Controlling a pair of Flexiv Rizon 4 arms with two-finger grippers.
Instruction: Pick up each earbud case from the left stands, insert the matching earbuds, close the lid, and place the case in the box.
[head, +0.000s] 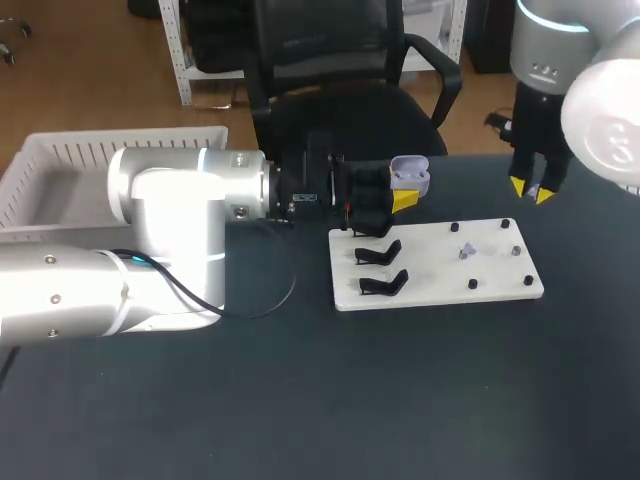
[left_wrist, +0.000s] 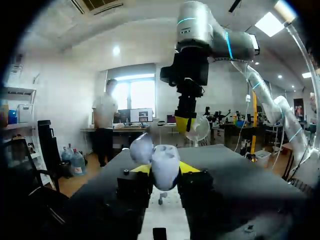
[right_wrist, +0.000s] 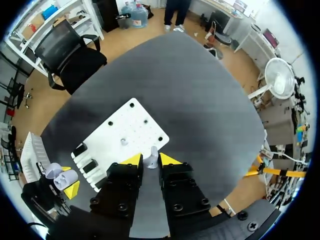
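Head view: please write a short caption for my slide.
Left gripper holds an open earbud case near the white board.

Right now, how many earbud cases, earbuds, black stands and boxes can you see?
Cases: 1, the open case in the left gripper.
Earbuds: 2, one earbud on the white board, one earbud in the right gripper.
Black stands: 3, near stand, middle stand and far stand.
Boxes: 1, the white box.
Total: 7.
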